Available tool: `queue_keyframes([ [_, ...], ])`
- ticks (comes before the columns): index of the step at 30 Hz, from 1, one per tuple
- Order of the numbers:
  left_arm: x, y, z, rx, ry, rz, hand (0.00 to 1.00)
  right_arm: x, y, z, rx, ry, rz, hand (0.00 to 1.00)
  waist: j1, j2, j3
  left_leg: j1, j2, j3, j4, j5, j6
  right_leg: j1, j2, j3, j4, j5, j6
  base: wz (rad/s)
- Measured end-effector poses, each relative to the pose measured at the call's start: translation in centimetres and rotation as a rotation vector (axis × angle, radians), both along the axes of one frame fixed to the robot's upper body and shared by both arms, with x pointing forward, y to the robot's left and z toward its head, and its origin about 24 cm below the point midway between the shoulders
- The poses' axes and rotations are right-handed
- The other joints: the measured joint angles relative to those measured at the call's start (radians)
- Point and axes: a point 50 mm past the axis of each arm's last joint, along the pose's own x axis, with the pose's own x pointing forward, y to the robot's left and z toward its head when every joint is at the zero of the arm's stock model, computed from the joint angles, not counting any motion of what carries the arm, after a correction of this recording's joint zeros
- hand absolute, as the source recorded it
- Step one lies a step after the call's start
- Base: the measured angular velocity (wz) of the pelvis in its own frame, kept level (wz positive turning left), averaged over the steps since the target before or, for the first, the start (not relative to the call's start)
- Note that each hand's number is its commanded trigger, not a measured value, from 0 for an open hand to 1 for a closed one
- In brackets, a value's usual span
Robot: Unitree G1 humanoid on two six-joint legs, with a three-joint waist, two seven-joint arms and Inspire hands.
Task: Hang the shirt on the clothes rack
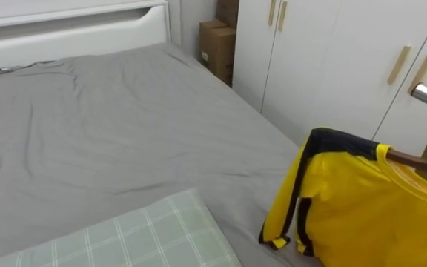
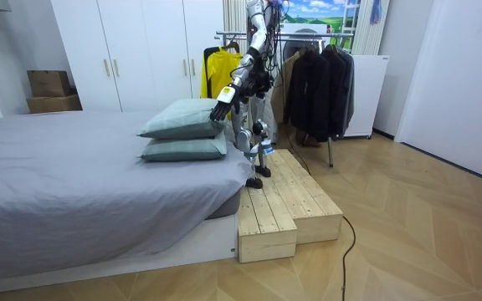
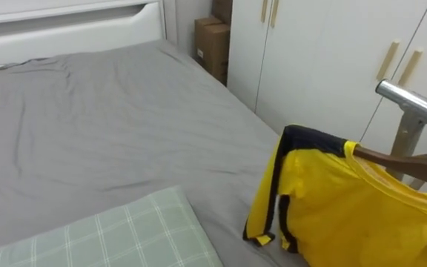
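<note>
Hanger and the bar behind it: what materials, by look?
Hanger: dark brown, smooth sheen, likely varnished wood. Bar: silver-grey round tube with bright highlights, looks like polished or plated metal.

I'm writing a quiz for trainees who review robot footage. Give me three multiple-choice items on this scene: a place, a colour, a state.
1. The cardboard boxes stand: A on a desk; B on a shelf; C beside the wardrobe.
2. Trim on the yellow shirt is: A black; B red; C white.
3. The shirt is: A folded flat; B on a hanger; C rolled up.
Answers: C, they sit by the wardrobe doors; A, black edging lines the sleeve; B, a wooden hanger shows at its neck.
</note>
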Motion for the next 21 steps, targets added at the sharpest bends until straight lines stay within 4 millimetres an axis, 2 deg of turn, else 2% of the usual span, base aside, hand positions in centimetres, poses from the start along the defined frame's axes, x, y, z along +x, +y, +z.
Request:
queue_keyframes([
  [1,0.1,0.0,0.0,0.003,-0.004,-0.001,0.00,0.3,0.1,0.4,-0.012,-0.024,0.003,0.00,-0.004,0.003,-0.0014,-0.002,0.000,0.000,0.004,0.000,0.000,-0.001,0.000,0.000,0.000,0.000,-0.001,0.00],
  [2,0.0,0.0,0.0,0.012,-0.011,-0.004,0.00,0.9,0.2,1.1,-0.031,-0.066,0.008,0.00,-0.006,-0.001,0.0008,-0.002,0.002,0.003,0.006,0.000,0.000,0.001,0.001,-0.001,0.000,0.001,-0.001,0.00],
  [3,0.0,0.0,0.1,0.016,-0.015,-0.005,0.00,1.1,0.2,1.5,-0.048,-0.083,0.005,0.00,-0.006,0.003,-0.0012,-0.001,0.003,0.009,0.007,0.000,0.000,0.003,0.001,-0.002,0.000,0.001,-0.001,0.00],
  [4,-0.2,0.0,0.1,0.023,-0.017,-0.011,0.00,1.7,0.3,2.2,-0.100,-0.106,0.006,0.00,-0.008,0.007,-0.0042,-0.001,0.005,0.026,0.009,0.000,0.000,0.005,0.001,-0.002,0.002,0.001,-0.001,0.00],
  [6,-0.3,-0.3,0.0,0.036,-0.023,-0.004,0.00,2.9,1.0,3.7,-0.230,-0.123,0.043,0.00,-0.013,0.007,-0.0033,0.000,0.008,0.041,0.002,0.000,0.000,0.000,0.001,0.006,0.007,0.001,-0.001,-0.09],
  [8,-0.3,-0.5,-0.1,0.042,-0.028,-0.002,0.00,3.2,1.2,4.2,-0.292,-0.123,0.051,0.00,-0.019,0.008,-0.0034,0.003,0.008,0.045,-0.008,0.001,-0.001,-0.001,0.001,0.007,0.007,0.001,-0.001,-0.05],
  [10,-0.3,-0.5,-0.1,0.049,-0.036,0.003,0.00,3.1,1.2,4.2,-0.318,-0.121,0.036,0.00,-0.021,0.003,-0.0008,0.002,0.009,0.049,-0.007,0.001,-0.001,0.001,0.000,0.009,0.007,0.001,-0.002,0.00],
  [16,-0.3,-0.7,-0.1,0.080,-0.051,0.008,0.00,3.1,1.8,4.1,-0.391,-0.149,0.030,0.00,-0.044,0.001,0.0003,-0.011,0.012,0.051,0.001,0.001,-0.001,-0.008,-0.001,0.007,0.008,0.001,-0.001,0.03],
  [21,-0.2,-0.8,0.0,0.116,-0.101,0.021,0.00,2.0,1.7,3.7,-0.442,-0.172,0.015,0.00,-0.054,0.000,0.0013,-0.019,0.012,0.049,0.002,0.001,-0.001,-0.011,0.000,0.001,0.008,0.003,-0.003,0.02],
])
